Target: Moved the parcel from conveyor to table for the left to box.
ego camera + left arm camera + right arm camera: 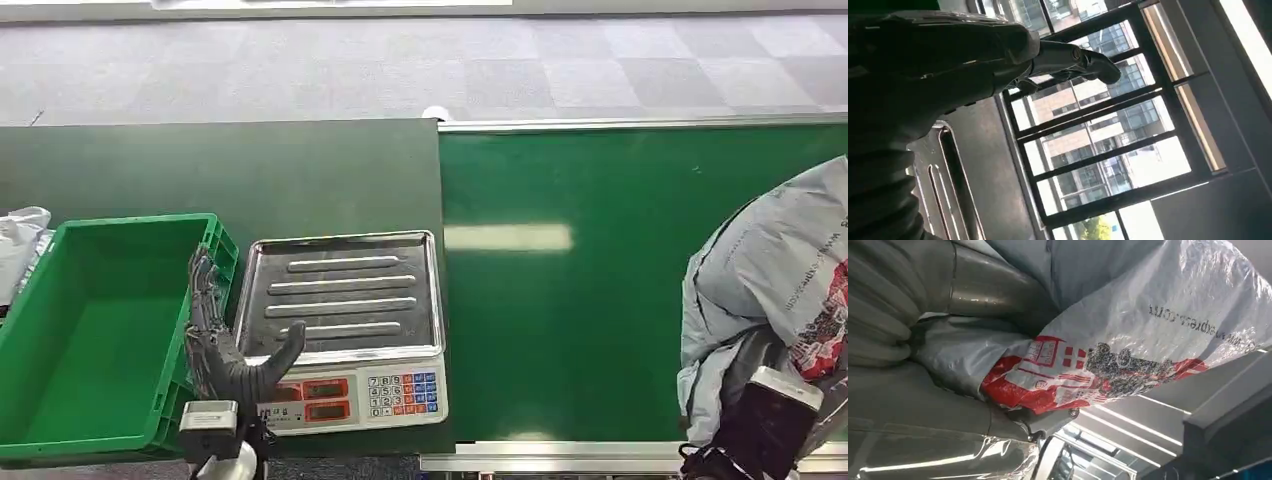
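— Right hand [948, 405]?
— Fingers [993, 295] wrapped round the grey poly mailer parcel [775, 290], gripping it above the green conveyor belt [560, 300].
— Left hand [225, 345]?
— Fingers [203, 290] spread, holding nothing, raised between the green crate [60, 400] and the weighing scale [345, 330].
— Further out?
— Scale and crate resting on the dark green surface [200, 170], beside the belt; grey carpet tiles [400, 70] beyond.
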You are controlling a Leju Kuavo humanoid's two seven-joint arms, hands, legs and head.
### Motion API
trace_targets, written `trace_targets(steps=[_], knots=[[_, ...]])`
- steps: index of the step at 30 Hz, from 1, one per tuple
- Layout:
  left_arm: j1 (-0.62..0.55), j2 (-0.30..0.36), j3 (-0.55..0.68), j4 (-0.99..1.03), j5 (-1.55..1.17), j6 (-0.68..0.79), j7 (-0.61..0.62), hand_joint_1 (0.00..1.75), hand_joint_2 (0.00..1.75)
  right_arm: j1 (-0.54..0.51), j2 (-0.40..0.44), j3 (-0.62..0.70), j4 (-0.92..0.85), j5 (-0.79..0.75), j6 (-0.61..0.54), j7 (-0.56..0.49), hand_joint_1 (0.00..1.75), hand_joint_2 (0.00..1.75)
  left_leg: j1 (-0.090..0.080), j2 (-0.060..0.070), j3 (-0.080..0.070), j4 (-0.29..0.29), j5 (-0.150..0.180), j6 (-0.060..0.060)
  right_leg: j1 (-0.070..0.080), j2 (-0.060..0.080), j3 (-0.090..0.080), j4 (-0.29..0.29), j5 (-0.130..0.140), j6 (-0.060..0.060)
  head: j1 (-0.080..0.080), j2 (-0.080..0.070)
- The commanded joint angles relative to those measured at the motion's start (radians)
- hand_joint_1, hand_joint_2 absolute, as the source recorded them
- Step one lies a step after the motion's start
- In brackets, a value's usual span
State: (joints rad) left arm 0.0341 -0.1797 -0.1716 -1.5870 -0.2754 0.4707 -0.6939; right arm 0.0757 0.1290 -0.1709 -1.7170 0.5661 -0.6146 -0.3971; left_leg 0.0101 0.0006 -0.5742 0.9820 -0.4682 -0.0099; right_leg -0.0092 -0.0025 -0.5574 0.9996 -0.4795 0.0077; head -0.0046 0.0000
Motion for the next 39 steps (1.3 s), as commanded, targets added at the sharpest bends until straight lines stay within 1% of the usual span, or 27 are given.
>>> trace_targets(steps=[1,3,4,5,6,7,9,10,11,12,13,15,17,18,20,21,22,24,25,28,29,30,31,34,36,37,39], knots=[[0.031,-0.003,0.092,-0.069,-0.015,0.011,-0.004,0.0,1.75,-0.115,-0.008,0.0,0.055,0.04,0.032,0.043,1.75,1.75,0.0,0.004,0.001,-0.001,0.0,0.0,0.0,0.004,0.0,-0.001,0.001,-0.001,0.0,0.0],[0.029,-0.001,0.096,-0.069,-0.014,0.009,-0.004,0.0,1.75,-0.15,-0.011,-0.019,0.098,0.042,0.039,0.037,1.75,1.75,0.0,0.004,0.001,0.0,0.0,0.0,0.0,0.004,0.0,-0.001,0.001,0.0,0.0,0.0],[0.029,-0.001,0.096,-0.069,-0.014,0.009,-0.004,0.0,1.75,-0.15,-0.011,-0.019,0.098,0.042,0.039,0.037,1.75,1.75,0.0,0.005,0.002,-0.001,0.0,0.001,0.0,0.005,0.001,-0.002,0.002,0.0,0.0,0.0],[0.027,0.001,0.095,-0.07,-0.019,0.013,-0.004,0.0,1.75,-0.178,-0.029,-0.021,0.146,0.076,0.086,0.088,1.75,1.75,0.0,0.004,0.002,-0.001,0.0,0.001,0.0,0.004,0.001,-0.001,0.001,0.0,0.001,0.0],[0.027,0.004,0.096,-0.074,-0.025,0.021,-0.004,0.0,1.75,-0.219,-0.039,-0.026,0.189,0.105,0.116,0.116,1.75,1.75,0.0,0.003,0.002,-0.001,0.0,0.0,0.0,0.003,0.001,-0.001,0.001,0.0,0.0,0.0],[0.025,0.01,0.097,-0.085,-0.023,0.027,-0.004,0.0,1.75,-0.291,-0.065,-0.011,0.276,0.126,0.177,0.128,1.75,1.75,0.0,0.004,0.002,-0.001,0.0,0.001,0.0,0.004,0.001,-0.002,0.002,0.0,0.0,0.0],[0.019,0.014,0.105,-0.092,-0.015,0.033,-0.004,0.0,1.75,-0.412,-0.079,0.011,0.413,0.104,0.26,0.118,1.75,1.75,0.0,0.006,0.003,-0.002,0.0,0.001,0.0,0.006,0.001,-0.002,0.003,0.0,0.0,0.0],[0.008,0.016,0.11,-0.09,-0.007,0.033,-0.004,0.0,1.75,-0.494,-0.088,0.053,0.515,0.123,0.318,0.121,1.75,1.75,0.0,0.009,0.003,-0.002,0.001,0.001,0.0,0.009,0.001,-0.003,0.004,0.0,0.0,0.0],[0.0,0.018,0.113,-0.086,-0.003,0.034,-0.004,0.0,1.75,-0.548,-0.08,0.075,0.585,0.097,0.373,0.105,1.75,1.75,0.0,0.009,0.001,0.0,0.0,0.0,0.0,0.009,0.0,0.0,0.003,0.0,0.0,0.0],[-0.009,0.019,0.114,-0.078,0.002,0.034,-0.004,0.0,1.75,-0.593,-0.074,0.101,0.646,0.101,0.393,0.102,1.75,1.75,0.0,0.015,0.002,0.0,0.0,0.001,0.0,0.015,-0.002,0.0,0.005,0.0,0.0,0.0],[-0.03,0.02,0.111,-0.057,0.008,0.024,-0.004,0.0,1.75,-0.653,-0.057,0.145,0.726,0.111,0.425,0.09,1.75,1.75,0.0,0.014,0.002,-0.001,0.001,0.001,0.0,0.014,-0.002,-0.001,0.006,-0.001,0.0,0.0],[-0.068,0.015,0.105,-0.023,0.01,0.015,-0.004,0.0,1.75,-0.745,-0.03,0.234,0.852,0.191,0.427,0.116,1.75,1.75,0.0,0.016,0.002,-0.001,0.002,0.001,0.0,0.015,-0.003,0.0,0.007,-0.001,0.001,0.0],[-0.114,0.009,0.088,0.015,0.002,0.011,-0.003,0.0,1.75,-0.826,0.013,0.322,0.961,0.246,0.461,0.121,1.75,1.75,0.0,0.014,0.002,0.0,0.003,0.0,0.0,0.013,-0.003,0.001,0.007,-0.002,0.0,0.0],[-0.129,0.006,0.082,0.024,0.001,0.01,-0.002,0.0,1.75,-0.843,0.031,0.358,0.982,0.278,0.457,0.126,1.75,1.75,0.0,0.017,0.002,-0.001,0.004,0.0,0.0,0.016,-0.004,0.002,0.008,-0.002,0.0,0.0],[-0.16,0.006,0.063,0.043,-0.015,0.003,0.003,0.0,1.75,-0.87,0.088,0.441,1.007,0.309,0.494,0.099,1.75,1.75,0.0,0.01,0.001,0.0,0.004,-0.001,0.0,0.009,-0.003,0.003,0.006,-0.002,0.0,0.0],[-0.165,0.007,0.056,0.045,-0.031,0.004,0.01,0.0,1.75,-0.874,0.106,0.48,1.004,0.326,0.508,0.091,1.75,1.75,0.0,0.013,0.001,-0.001,0.005,-0.001,0.0,0.013,-0.004,0.003,0.007,-0.003,0.0,0.0],[-0.164,0.006,0.053,0.04,-0.036,0.006,0.014,0.0,1.75,-0.872,0.126,0.51,0.996,0.337,0.512,0.097,1.75,1.75,0.0,0.011,0.001,0.0,0.004,-0.001,0.0,0.01,-0.004,0.003,0.006,-0.002,0.0,0.0],[-0.164,0.006,0.053,0.039,-0.036,0.006,0.015,0.0,1.75,-0.871,0.128,0.513,0.994,0.337,0.512,0.101,1.75,1.75,0.001,0.007,0.001,0.0,0.004,-0.001,0.001,0.007,-0.003,0.003,0.005,-0.002,0.0,0.0],[-0.158,0.007,0.055,0.036,-0.037,0.007,0.015,0.0,1.75,-0.867,0.12,0.516,0.989,0.337,0.513,0.101,1.75,1.75,0.001,0.008,0.001,-0.001,0.004,-0.001,0.001,0.008,-0.003,0.003,0.005,-0.002,0.0,0.0],[-0.153,0.008,0.056,0.031,-0.038,0.008,0.016,0.0,1.75,-0.859,0.104,0.52,0.97,0.332,0.518,0.102,1.75,1.75,0.001,0.003,0.0,-0.001,0.005,0.0,0.002,0.002,-0.002,0.001,0.004,-0.002,0.0,0.0],[-0.155,0.009,0.056,0.031,-0.038,0.007,0.018,0.0,1.75,-0.859,0.104,0.558,0.958,0.332,0.552,0.051,1.75,1.75,0.001,0.001,-0.001,-0.001,0.005,0.0,0.002,0.002,-0.003,0.001,0.004,-0.001,0.0,0.0],[-0.158,0.01,0.057,0.03,-0.037,0.005,0.022,0.0,1.75,-0.857,0.12,0.573,0.952,0.335,0.553,0.052,1.75,1.75,0.001,0.001,-0.002,0.0,0.005,0.0,0.001,0.001,-0.003,0.002,0.004,-0.001,0.001,0.0],[-0.163,0.009,0.063,0.027,-0.03,0.002,0.03,0.0,1.75,-0.862,0.131,0.629,0.945,0.344,0.589,0.035,1.75,1.75,0.001,0.002,-0.002,0.0,0.005,0.0,0.001,0.002,-0.003,0.002,0.004,-0.001,0.001,0.0],[-0.155,0.013,0.075,0.007,-0.02,-0.003,0.037,0.0,1.75,-0.861,0.169,0.714,0.942,0.336,0.639,0.016,1.75,1.75,0.0,0.007,-0.004,0.0,0.004,-0.001,0.001,0.007,-0.006,0.003,0.005,-0.002,0.001,0.0],[-0.142,0.012,0.081,-0.007,-0.018,-0.002,0.04,0.0,1.75,-0.862,0.171,0.748,0.946,0.32,0.653,0.02,1.75,1.75,0.0,0.007,-0.003,-0.001,0.004,-0.001,0.001,0.008,-0.006,0.002,0.005,-0.003,0.001,0.0],[-0.13,0.013,0.084,-0.015,-0.018,0.001,0.041,0.0,1.75,-0.862,0.17,0.765,0.961,0.313,0.657,0.028,1.75,1.75,0.0,0.005,-0.003,0.0,0.004,-0.002,0.001,0.005,-0.006,0.002,0.004,-0.002,0.001,0.0],[-0.107,0.012,0.092,-0.028,-0.016,0.007,0.041,0.0,1.75,-0.864,0.162,0.784,1.001,0.309,0.634,0.057,1.73,1.75,0.001,0.004,-0.002,-0.001,0.004,-0.002,0.001,0.004,-0.004,0.001,0.004,-0.003,0.0,0.0]])
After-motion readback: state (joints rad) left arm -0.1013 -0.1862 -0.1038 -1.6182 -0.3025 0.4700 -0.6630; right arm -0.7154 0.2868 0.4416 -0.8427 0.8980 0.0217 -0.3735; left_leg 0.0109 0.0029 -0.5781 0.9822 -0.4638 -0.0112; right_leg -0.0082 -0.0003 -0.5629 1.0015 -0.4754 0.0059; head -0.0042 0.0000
